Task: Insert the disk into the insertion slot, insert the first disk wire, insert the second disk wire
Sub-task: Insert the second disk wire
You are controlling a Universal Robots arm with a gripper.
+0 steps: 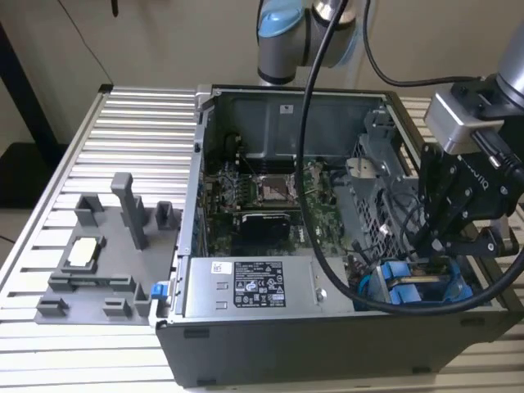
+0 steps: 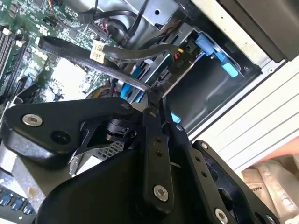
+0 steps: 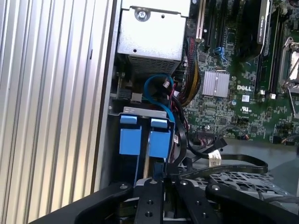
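The silver-grey hard drive in its bright blue plastic carrier frame [image 3: 159, 142] already sits upright in the rectangular bay of the grey sheet-metal drive cage [image 3: 145, 111], beside a second, similar blue-framed drive [image 3: 129, 139]; in the exterior view the two blue frames [image 1: 417, 288] show at the near corner of the open grey computer case [image 1: 327, 344], towards that view's right. So the disk step looks done, and the work seems to stand at the wires. A flat black ribbon-like cable with a white tag [image 2: 96, 51] runs across the green motherboard [image 3: 233, 93] to the tip of the black gripper [image 2: 152, 100], but whether either wire is plugged in cannot be told. The fingers [image 2: 156, 140] are drawn together, apparently pinching that cable's end just above the drive cage. The arm reaches down into the case from the exterior view's right, its wrist steeply tilted over the bay. The case rests on a ribbed aluminium worktop [image 1: 131, 139].
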